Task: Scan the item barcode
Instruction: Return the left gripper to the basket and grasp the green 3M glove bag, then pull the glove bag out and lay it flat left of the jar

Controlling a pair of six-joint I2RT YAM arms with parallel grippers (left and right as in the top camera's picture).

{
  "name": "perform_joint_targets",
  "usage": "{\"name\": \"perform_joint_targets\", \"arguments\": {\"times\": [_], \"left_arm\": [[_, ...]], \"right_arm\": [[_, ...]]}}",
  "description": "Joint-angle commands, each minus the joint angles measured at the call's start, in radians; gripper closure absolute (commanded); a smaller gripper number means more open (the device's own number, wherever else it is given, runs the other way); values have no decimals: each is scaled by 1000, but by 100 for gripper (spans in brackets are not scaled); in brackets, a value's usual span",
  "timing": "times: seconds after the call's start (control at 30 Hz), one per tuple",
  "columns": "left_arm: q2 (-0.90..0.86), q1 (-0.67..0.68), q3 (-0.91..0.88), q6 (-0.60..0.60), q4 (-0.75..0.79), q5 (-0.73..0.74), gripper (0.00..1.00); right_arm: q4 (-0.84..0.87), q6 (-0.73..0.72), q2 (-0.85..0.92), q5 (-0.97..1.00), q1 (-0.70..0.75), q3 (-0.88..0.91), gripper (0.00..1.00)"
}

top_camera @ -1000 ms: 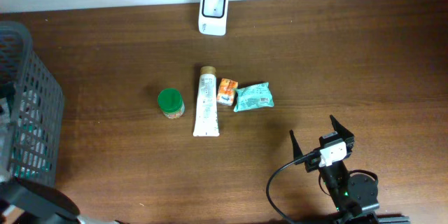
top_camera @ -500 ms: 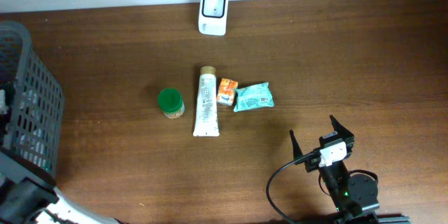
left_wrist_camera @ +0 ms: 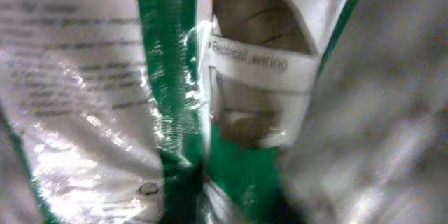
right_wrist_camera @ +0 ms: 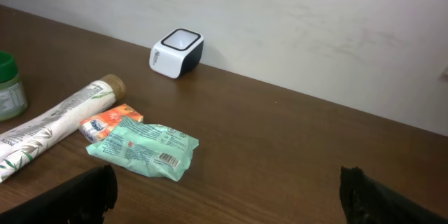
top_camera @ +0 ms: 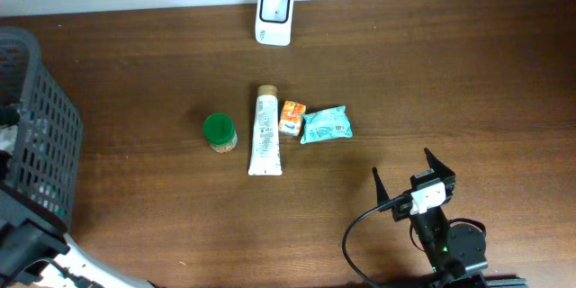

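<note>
Glossy, crinkled green-and-white packet (left_wrist_camera: 168, 98): close against your left fingers, which are closed; grip unclear. Soft teal pouch (top_camera: 325, 125) on counter (top_camera: 468, 72): apart from your open right fingers (top_camera: 379, 184).

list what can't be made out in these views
Left wrist: green-and-white wrapper fills the frame, blurred; most of its print is unreadable, and the left gripper's fingers do not show.
Overhead: basket contents hidden by its mesh wall and the left edge.
Right wrist: teal packet barcode too small to read.

Dark wooden table (top_camera: 135, 81) against a pale wall (right_wrist_camera: 315, 14).
</note>
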State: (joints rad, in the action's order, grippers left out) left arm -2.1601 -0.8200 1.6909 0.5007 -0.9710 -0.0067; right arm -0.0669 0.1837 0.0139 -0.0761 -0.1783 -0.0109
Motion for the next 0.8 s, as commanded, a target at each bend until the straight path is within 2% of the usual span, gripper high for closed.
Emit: {"name": "perform_joint_targets", "arguments": {"times": [0.0,0.27,0.4,0.63,0.77], "left_arm": [[-48,-2,-6,2,-11,-17,100],[71,-1,27,-40,-18,-16,100],[243,-1,92,-132,-12,-16,100],[552,27,100,-297,67,-10,100],[664,113,100,-307,108,27,100]], "right_arm": [[-5,-1,-7,2,-6,5,2],[-5,-1,-7,2,-6,5,2],[-5,-1,-7,2,-6,5,2],[-5,-1,-7,2,-6,5,2],[-5,-1,-7,2,-6,5,2]]}}
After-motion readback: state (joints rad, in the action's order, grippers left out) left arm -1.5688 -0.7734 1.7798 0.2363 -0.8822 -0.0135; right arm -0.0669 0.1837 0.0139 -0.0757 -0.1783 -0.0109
